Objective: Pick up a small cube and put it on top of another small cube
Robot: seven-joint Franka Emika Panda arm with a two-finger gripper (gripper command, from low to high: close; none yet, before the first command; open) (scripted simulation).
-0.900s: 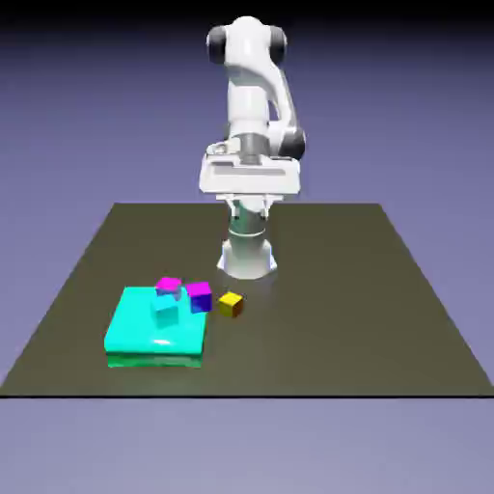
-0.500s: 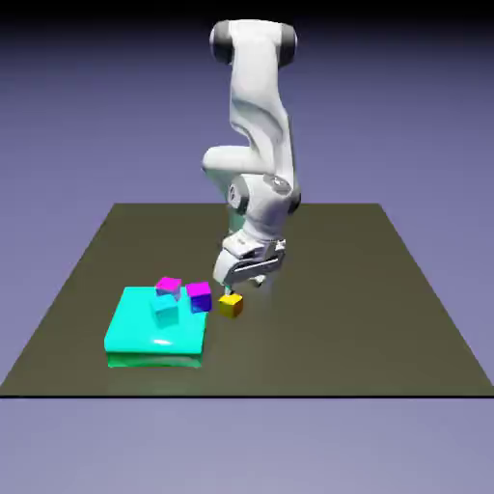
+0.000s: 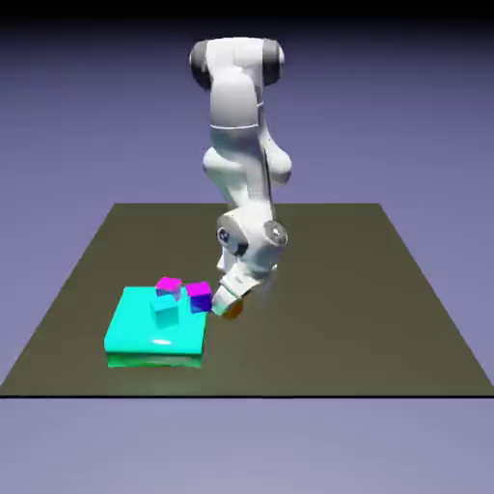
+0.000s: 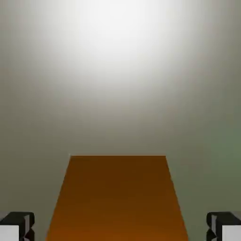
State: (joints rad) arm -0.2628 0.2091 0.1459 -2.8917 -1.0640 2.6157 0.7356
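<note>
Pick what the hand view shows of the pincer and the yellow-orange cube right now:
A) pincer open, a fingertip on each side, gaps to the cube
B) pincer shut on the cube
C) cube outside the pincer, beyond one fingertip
A: bare table shows between the cube and each fingertip of the pincer.

A simulated tabletop robot scene: rendered arm (image 3: 238, 116), plain blue-violet backdrop (image 3: 405, 116).

Orange cube (image 4: 117, 200) btwn open jaws (image 4: 120, 227), bottom ctr.
</note>
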